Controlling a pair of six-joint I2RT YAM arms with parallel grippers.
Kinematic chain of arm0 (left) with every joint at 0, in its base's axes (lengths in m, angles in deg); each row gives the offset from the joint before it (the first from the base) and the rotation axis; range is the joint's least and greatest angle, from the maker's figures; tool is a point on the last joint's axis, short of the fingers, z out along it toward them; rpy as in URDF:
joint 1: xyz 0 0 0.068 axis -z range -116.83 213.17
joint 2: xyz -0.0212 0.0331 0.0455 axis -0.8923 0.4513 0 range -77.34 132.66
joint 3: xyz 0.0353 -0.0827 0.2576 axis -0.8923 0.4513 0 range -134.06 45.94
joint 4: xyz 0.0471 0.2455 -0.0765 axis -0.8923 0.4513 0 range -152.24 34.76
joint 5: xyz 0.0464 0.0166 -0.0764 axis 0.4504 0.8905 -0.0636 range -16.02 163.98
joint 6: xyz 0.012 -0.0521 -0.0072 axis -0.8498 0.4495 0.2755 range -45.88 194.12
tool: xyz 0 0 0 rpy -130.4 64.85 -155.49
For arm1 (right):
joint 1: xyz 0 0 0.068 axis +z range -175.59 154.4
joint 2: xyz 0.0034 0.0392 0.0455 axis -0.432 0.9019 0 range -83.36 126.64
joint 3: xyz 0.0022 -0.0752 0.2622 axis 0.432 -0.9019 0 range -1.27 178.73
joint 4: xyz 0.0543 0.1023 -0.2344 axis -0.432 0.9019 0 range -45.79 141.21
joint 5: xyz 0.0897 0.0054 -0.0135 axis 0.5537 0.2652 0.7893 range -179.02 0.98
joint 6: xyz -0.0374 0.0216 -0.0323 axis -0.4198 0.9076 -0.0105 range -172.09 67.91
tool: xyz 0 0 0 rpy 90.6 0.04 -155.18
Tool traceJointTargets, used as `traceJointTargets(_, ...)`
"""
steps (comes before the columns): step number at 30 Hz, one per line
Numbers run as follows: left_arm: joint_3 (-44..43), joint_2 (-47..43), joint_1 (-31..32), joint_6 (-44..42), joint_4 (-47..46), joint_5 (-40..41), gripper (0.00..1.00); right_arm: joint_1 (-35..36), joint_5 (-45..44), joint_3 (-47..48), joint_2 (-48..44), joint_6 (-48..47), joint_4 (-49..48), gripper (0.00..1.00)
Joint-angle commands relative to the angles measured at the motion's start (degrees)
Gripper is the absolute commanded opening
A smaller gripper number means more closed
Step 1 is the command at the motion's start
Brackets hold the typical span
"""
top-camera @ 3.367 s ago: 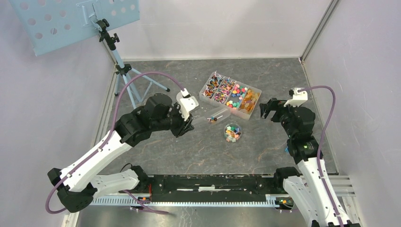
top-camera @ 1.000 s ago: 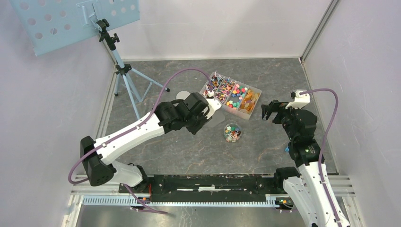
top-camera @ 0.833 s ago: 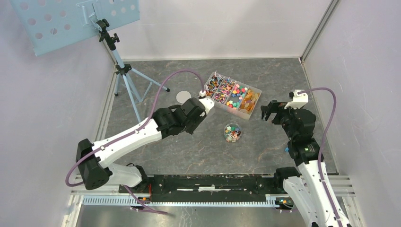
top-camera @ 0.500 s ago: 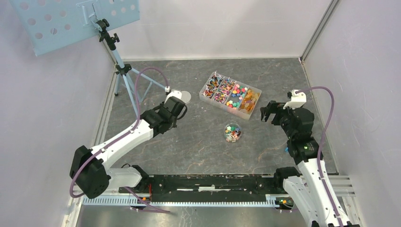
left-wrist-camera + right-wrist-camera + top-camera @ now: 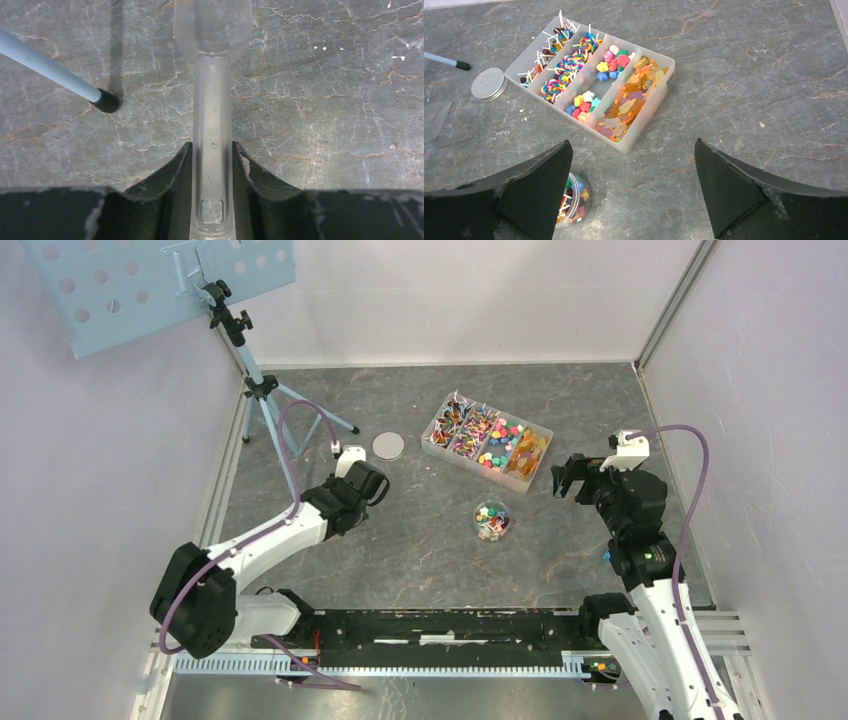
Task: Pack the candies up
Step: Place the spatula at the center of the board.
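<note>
Scoop (image 5: pixel 212 90): handle clamped in left gripper (image 5: pixel 211 150), long axis pointing away.
Spare: right gripper (image 5: pixel 633 142), fingers wide apart, empty.
Candies (image 5: pixel 487 443): rightward of scoop, nearer spare arm.

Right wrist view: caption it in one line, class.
Open right gripper facing a divided box of candies, a small jar and a round lid.

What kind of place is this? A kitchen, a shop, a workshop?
Probably a robotics lab test cell: a left arm and a right arm bolted to a rail at a table's near edge, bare walls with a metal frame bar, and a compartment box of candies.
</note>
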Motion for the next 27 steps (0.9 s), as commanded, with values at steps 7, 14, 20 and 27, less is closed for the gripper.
traceJointTargets(7, 2.79, 5.26, -0.22, 9.77, -4.15, 0.41, 0.23, -0.23, 1.35, 1.95, -1.28, -1.49, -2.20, 0.98)
traceJointTargets(14, 3.25, 6.95, -0.23, 10.48, -4.21, 0.06, 0.27, -0.27, 1.29, 1.64, -2.12, -1.46, -2.75, 0.98)
traceJointTargets(20, 2.93, 7.04, -0.30, 11.25, -4.24, -2.05, 0.42, -0.24, 1.31, 1.79, -2.44, -1.52, -2.57, 0.98)
traceJointTargets(27, 1.24, 3.99, -0.30, 11.35, -1.84, -2.99, 0.59, -0.20, 1.52, 1.93, -3.08, -1.17, -1.75, 0.98)
